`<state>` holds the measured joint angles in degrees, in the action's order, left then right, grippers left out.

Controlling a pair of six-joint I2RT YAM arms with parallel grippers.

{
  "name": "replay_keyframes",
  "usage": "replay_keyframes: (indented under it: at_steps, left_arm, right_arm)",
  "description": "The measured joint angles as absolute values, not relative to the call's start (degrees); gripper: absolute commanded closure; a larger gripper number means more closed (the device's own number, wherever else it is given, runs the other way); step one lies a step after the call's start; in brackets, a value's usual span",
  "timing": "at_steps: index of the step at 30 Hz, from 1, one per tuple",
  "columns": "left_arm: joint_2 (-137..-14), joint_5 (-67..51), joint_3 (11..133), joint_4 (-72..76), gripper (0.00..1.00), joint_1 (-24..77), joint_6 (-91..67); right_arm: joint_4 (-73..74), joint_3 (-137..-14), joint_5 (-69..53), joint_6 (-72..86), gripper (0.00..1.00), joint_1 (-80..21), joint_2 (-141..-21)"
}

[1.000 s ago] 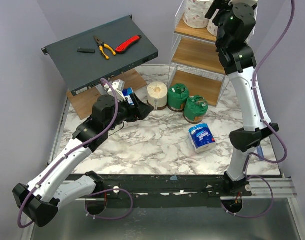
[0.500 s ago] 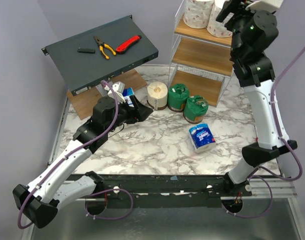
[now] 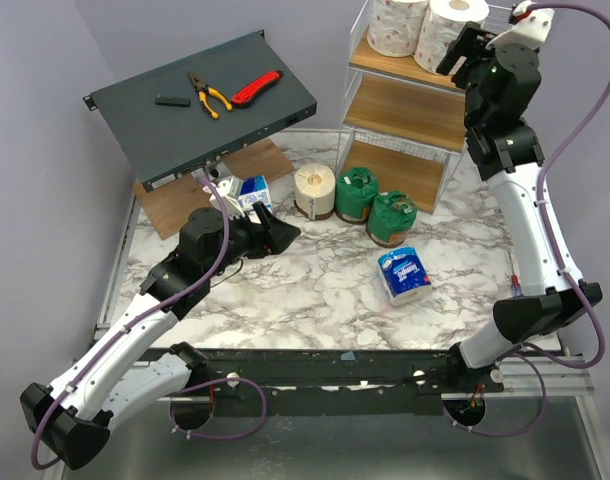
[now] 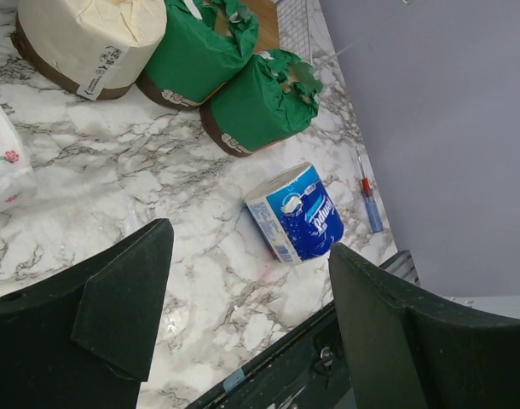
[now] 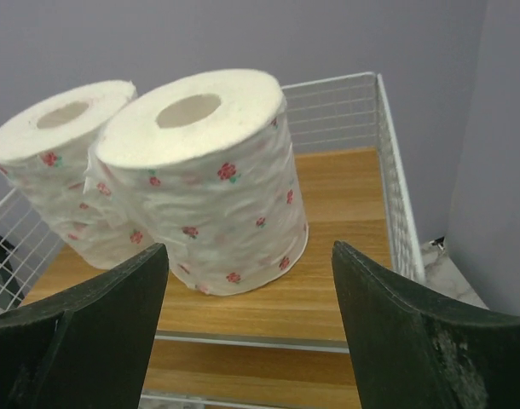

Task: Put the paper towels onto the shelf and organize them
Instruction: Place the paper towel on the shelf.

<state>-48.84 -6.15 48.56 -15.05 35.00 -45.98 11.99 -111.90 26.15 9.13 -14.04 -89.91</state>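
Right pincer [image 3: 461,52] backed off printed roll [image 3: 449,28], jaws open

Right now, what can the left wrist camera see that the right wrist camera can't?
Only the left wrist view shows the marble table with the cream roll, two green-wrapped rolls and the blue-and-white pack on its side. Only the right wrist view shows two flowered rolls standing together on the top board of the shelf. Both show grey-purple wall, a bit of shelf, and open, empty jaws: the left gripper and the right gripper.
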Motion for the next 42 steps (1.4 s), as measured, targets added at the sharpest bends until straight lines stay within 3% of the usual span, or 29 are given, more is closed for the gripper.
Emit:
replay_keyframes:
  at_steps: [42]
  left_arm:
    - [-49.76, -5.61, 47.97, -14.74, 0.24, 33.69, -45.87]
  right_arm:
    - [1.80, -110.30, 27.22, 8.54, 0.25, -12.69, -99.79]
